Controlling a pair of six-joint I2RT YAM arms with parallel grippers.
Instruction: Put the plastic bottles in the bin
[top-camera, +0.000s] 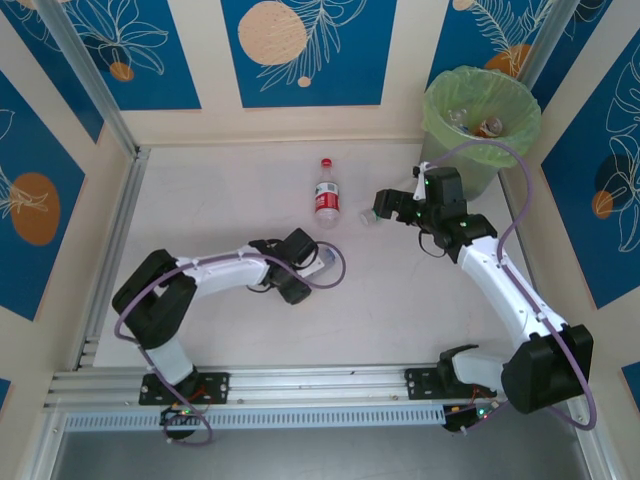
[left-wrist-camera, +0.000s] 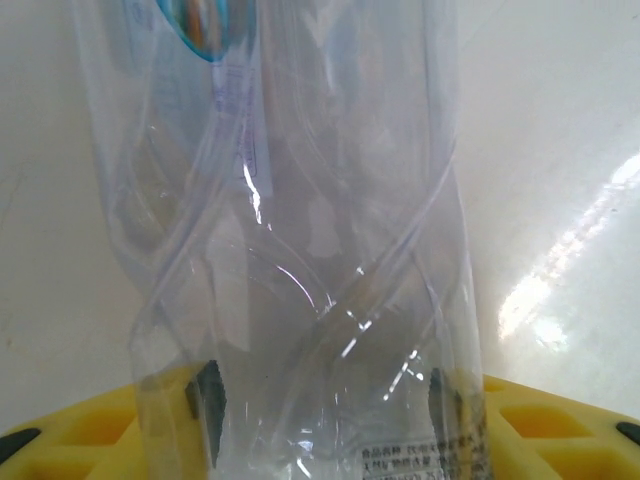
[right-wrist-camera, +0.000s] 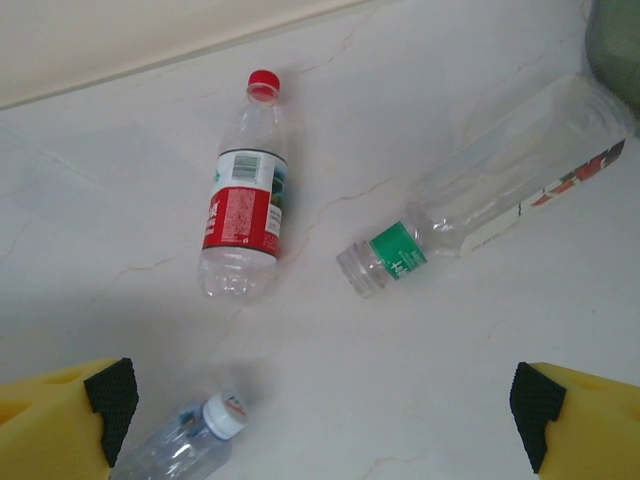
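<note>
Bins: 1 bin (top-camera: 470, 175), w/ 1 light-green bag liner (top-camera: 440, 95).
Btls on the surface (top-camera: 230, 200), outside it: 3 – red-cap btl (right-wrist-camera: 243, 205), green-band btl (right-wrist-camera: 490, 190), white-cap btl (right-wrist-camera: 195, 440).
Binned btls (top-camera: 478, 122): some seen thru the open top, no. unclear.
Caps: 2 (1 red, 1 white); green-band btl's neck is bare.
Labels: 1 red/white on red-cap btl; 1 green band + 1 red-print patch on green-band btl.
Arms: 2 – left arm (top-camera: 215, 268), right arm (top-camera: 505, 285).
Claws: 2 – left claw (left-wrist-camera: 322, 400), right claw (right-wrist-camera: 320, 405).
Fingers (right-wrist-camera: 50, 420): 2 yellow per claw, 1 black pad (right-wrist-camera: 112, 400) each.
Purple cables (top-camera: 510, 215): 2, 1 per arm.
Btls btwn left claw's fingers: 1 (white-cap btl).
</note>
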